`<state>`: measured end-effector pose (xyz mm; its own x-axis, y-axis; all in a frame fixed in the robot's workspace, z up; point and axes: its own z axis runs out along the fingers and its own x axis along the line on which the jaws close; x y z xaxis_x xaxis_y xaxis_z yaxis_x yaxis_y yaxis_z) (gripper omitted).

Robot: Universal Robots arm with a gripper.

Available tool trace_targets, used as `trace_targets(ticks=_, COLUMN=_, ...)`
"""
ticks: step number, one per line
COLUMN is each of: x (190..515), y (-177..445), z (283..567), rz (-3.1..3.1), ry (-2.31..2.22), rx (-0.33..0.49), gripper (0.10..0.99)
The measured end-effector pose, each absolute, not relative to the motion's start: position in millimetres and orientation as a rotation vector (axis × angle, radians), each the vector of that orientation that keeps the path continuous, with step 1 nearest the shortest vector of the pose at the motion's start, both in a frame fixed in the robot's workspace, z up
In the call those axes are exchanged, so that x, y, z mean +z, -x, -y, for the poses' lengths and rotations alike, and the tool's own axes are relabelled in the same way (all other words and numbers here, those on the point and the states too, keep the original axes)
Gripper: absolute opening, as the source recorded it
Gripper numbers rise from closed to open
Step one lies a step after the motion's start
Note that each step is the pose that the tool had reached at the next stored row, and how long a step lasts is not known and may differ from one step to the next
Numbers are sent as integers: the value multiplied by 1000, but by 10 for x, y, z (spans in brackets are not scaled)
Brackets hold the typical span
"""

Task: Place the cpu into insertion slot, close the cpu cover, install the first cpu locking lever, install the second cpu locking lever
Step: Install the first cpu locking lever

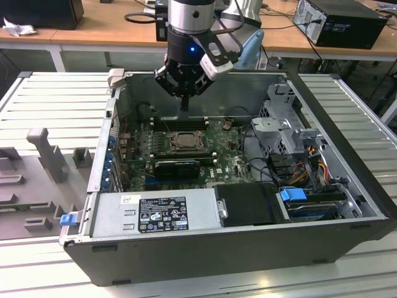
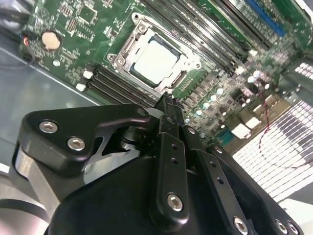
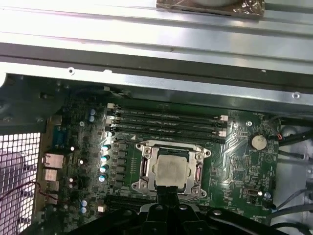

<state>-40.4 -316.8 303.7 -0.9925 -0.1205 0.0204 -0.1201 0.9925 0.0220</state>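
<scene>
Hand (image 1: 184, 107) hovers closed above the seated cpu (image 1: 184, 141).

The exterior view is set high off the arm and looks obliquely down into the open dark grey steel computer case (image 1: 248, 248) from mid distance. The first wrist view looks almost straight down on the green printed motherboard (image 3: 239, 166) from well above. The second wrist view sits close, looking slantwise across the board past the black gripper (image 2: 166, 100). All three share the square silver-rimmed insertion slot (image 3: 145, 169) and the long black memory slots (image 3: 166, 122).
</scene>
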Motion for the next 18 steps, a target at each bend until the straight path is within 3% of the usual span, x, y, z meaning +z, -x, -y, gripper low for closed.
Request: trace_targets(ticks=18, x=2862, y=863, z=3167, rz=3138, ry=-196, rx=-30, gripper=106)
